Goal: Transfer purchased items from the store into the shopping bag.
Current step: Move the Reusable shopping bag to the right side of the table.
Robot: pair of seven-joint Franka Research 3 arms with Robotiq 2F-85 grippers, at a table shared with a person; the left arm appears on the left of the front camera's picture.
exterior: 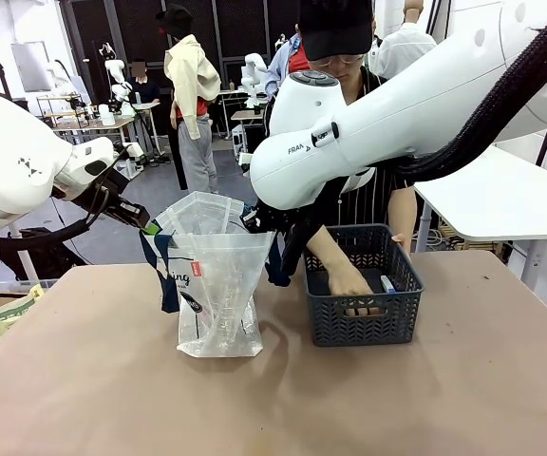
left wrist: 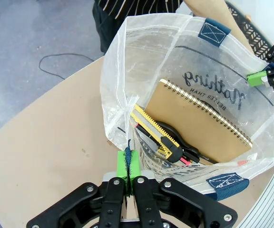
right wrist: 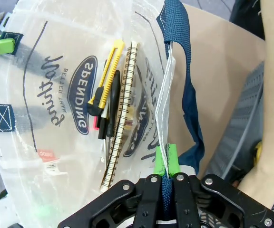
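Left gripper (left wrist: 129,162) up close: jaws clamped on the bag (left wrist: 141,52) rim, a navy handle strap pinched between the green pads. Bag stands upright on the table (exterior: 84,380), left of the basket, its mouth stretched open between both grippers. Bag is translucent and whitish, with two navy handles, dark script lettering and one small red mark (exterior: 196,269). Inside, on edge: one spiral notebook (left wrist: 199,126) with a brown cover, one yellow cutter (left wrist: 152,130), and black pen-like pieces beside it, count unclear. Right gripper (right wrist: 166,159): jaws clamped on the opposite rim, at the foot of a navy handle (right wrist: 177,33). One dark grey lattice basket (exterior: 364,328) sits just right of the bag. One hand (exterior: 349,282) of the person is inside it, with one small blue-ended item (exterior: 387,283) beside the hand.
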